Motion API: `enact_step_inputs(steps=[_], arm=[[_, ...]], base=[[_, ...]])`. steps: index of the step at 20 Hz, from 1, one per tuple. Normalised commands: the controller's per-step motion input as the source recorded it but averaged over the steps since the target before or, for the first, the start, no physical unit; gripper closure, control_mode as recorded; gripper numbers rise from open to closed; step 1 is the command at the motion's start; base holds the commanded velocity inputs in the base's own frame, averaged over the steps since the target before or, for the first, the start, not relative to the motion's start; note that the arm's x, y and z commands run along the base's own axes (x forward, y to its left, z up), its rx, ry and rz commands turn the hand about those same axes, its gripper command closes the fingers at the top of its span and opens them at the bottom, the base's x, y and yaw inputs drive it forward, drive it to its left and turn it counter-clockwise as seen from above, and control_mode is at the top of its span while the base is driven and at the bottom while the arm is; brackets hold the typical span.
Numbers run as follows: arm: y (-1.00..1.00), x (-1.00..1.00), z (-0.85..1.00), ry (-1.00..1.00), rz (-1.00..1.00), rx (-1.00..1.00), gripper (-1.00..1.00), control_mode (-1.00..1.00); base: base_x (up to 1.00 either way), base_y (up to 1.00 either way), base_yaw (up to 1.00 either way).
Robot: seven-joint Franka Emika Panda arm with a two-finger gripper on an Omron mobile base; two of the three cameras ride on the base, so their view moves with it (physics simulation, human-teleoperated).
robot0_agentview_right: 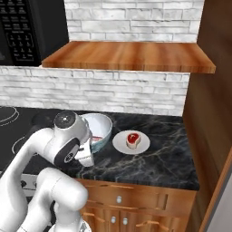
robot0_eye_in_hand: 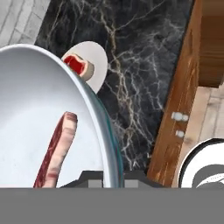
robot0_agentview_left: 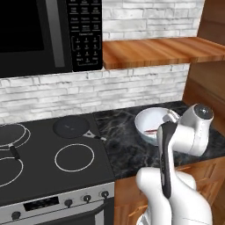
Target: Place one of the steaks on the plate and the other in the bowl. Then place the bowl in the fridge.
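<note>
Gripper [robot0_eye_in_hand: 107,178] is nearly closed, jaws pinching the rim of the bowl [robot0_eye_in_hand: 39,109]: in the hand view one dark tip sits inside the rim and the other just outside it, with the wall running between them. Tips are cut off by the bottom of that view, so only their tops are readable. In both base views the hand is visible at the bowl's rim, so the grip can be checked from there, though only partly. The bowl [robot0_agentview_right: 100,127] sits on the black marble counter [robot0_agentview_right: 158,154], white inside, pale blue-grey outside, and whether it rests flat or is raised off the counter I can't tell. One steak [robot0_eye_in_hand: 54,151] lies inside the bowl, red with a pale fat edge, seen edge-on as a long strip; from the left base view only a thin red sliver [robot0_agentview_left: 150,131] of it shows. Just beside the bowl, on the side away from the stove [robot0_agentview_left: 48,154], is the plate [robot0_agentview_right: 121,144], small, round, white, with the second steak [robot0_agentview_right: 132,139] in its middle. From the hand view the bowl rim hides part of the plate [robot0_eye_in_hand: 99,65] and clips that steak [robot0_eye_in_hand: 78,65].
</note>
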Motion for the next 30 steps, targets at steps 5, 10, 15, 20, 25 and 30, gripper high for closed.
enact_step_inputs(steps=[5,10,15,20,25,30], arm=[[0.13,-0.6,0.26,-0.14,-0.42,0.07,1.0,-1.0],[0.04,-0.74,0.27,-0.14,-0.06,0.04,1.0,-1.0],[0.0,-1.0,0.49,-0.23,0.0,0.02,1.0,-1.0],[0.02,-0.6,0.24,-0.15,0.0,0.0,1.0,1.0],[0.0,0.0,0.0,0.0,0.0,0.0,1.0,1.0],[0.0,0.0,0.0,0.0,0.0,0.0,1.0,1.0]], base=[[0.0,0.0,0.0],[0.0,0.0,0.0],[0.0,0.0,0.0],[-0.4,0.0,0.0],[-1.0,0.08,0.0],[-0.97,-0.81,-0.19]])
